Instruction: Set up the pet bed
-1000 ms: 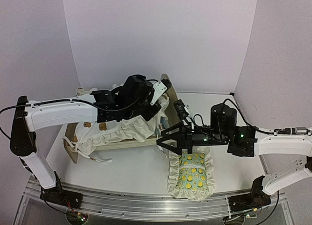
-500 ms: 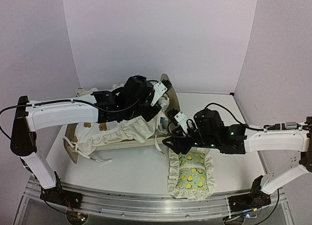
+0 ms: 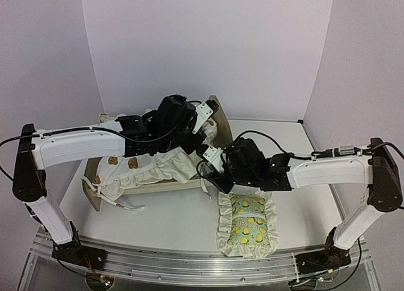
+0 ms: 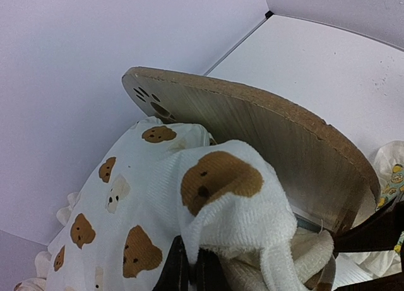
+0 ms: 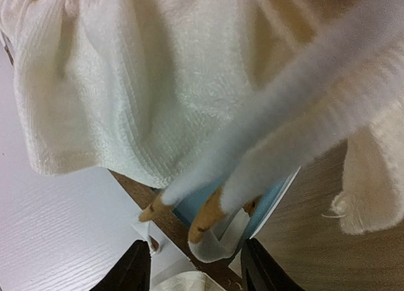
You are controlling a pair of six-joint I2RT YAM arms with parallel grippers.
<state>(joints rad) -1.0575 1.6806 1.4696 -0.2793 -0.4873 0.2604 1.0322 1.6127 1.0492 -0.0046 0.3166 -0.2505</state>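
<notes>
left gripper (image 4: 191, 269) is clamped shut on a fold of the cushion (image 3: 151, 168), which is draped over the bed (image 3: 158, 186). the bed is set at 10 o'clock on the table (image 3: 177, 218). the pillow (image 3: 247, 223) is laid at 5 o'clock. right gripper (image 5: 196, 266) is held open at the bed's edge, two ties (image 5: 252, 158) hung before it.

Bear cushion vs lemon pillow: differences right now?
The cushion is cream with brown bears; the pillow is green with yellow lemons. The cushion drapes over the pet bed, gripped by the left pincer; the pillow lies flat on the table. The cushion is bigger. Both have ruffled edges.
</notes>
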